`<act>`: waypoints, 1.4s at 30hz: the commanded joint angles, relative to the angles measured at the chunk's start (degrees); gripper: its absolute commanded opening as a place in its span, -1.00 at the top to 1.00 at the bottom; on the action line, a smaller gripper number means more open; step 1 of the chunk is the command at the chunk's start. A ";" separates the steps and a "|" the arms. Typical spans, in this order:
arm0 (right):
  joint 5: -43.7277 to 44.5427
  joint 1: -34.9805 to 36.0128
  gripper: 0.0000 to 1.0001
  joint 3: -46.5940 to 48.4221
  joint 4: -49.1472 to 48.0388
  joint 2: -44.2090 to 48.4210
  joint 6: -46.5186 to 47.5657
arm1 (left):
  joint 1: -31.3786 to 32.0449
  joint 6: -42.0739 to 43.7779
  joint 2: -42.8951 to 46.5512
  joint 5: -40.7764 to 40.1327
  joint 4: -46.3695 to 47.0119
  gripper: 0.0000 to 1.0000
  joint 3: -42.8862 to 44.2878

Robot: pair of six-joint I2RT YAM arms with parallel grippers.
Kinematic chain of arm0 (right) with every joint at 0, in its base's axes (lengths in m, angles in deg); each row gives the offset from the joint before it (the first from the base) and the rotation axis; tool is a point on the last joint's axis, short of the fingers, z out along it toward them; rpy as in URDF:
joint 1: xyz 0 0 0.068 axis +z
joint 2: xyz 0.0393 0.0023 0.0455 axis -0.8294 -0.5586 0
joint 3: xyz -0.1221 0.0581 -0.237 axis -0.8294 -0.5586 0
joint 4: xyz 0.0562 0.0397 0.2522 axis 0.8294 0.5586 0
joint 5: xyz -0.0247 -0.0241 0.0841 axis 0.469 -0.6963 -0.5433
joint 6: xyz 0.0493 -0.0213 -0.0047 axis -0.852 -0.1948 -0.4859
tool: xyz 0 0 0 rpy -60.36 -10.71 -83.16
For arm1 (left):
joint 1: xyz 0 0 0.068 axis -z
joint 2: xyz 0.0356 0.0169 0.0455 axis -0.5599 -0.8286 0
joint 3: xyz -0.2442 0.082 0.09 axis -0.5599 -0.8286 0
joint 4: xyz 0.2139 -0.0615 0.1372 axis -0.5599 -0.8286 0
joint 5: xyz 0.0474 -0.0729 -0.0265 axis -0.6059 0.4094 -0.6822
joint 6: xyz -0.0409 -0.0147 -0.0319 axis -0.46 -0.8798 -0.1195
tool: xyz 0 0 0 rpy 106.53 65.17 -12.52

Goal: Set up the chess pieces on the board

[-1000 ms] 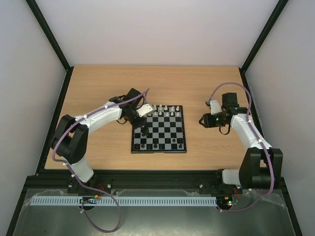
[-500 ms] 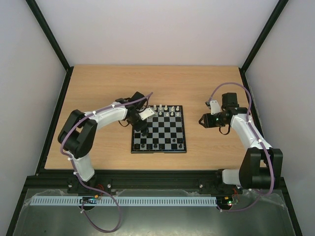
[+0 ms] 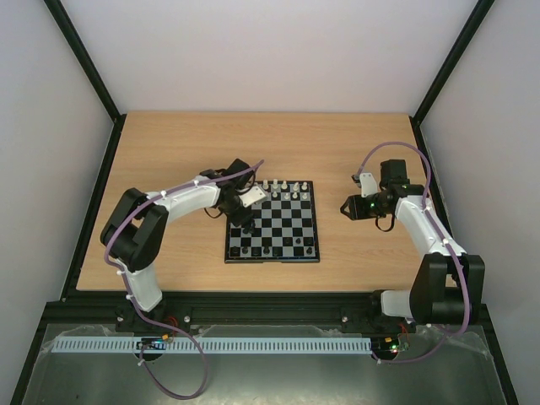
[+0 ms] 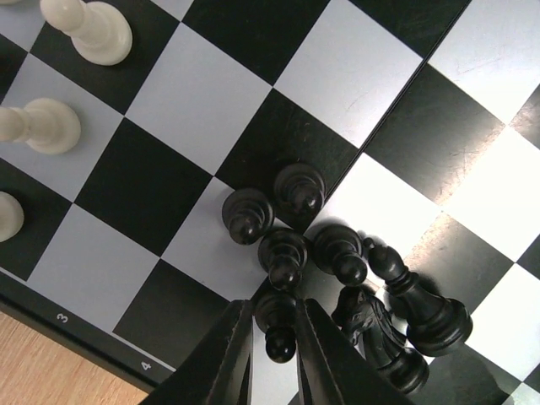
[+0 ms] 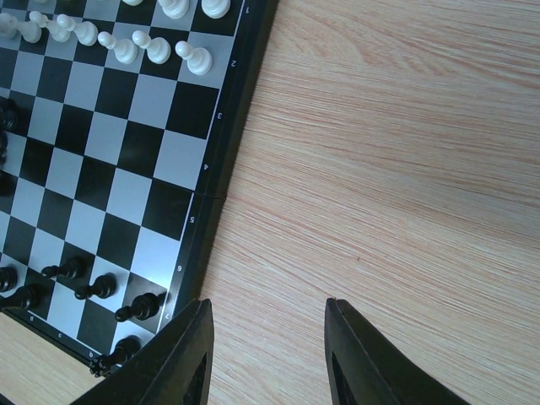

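Chessboard (image 3: 291, 224) of black and grey-white checks lies mid-way across the pale wooden table (image 3: 169, 152). Tiny white chess pieces (image 3: 283, 192) rank along its far edge, with black ones near. The left gripper (image 3: 245, 221) hangs over the board's left side, and the right gripper (image 3: 348, 207) is off to the right.

From the left wrist, its fingers (image 4: 228, 359) seem to pinch a small black pawn (image 4: 278, 325) from a crowded cluster. It looks light, slick and tippy, so I'd grip it low on the stem.

From the right wrist, the jaws are spread and empty above bare wood.
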 commanded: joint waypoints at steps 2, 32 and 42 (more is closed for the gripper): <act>-1.34 -0.21 0.26 -0.74 1.23 0.38 0.18 | 0.33 0.23 -0.17 -1.85 -1.31 0.65 0.58; -1.75 -0.21 0.26 -0.49 1.05 -0.06 0.09 | 1.46 2.52 0.58 -2.30 -3.28 0.81 0.02; -1.70 -0.21 0.26 -0.55 1.28 -0.15 0.22 | 3.67 2.84 4.41 5.18 -5.88 0.85 7.47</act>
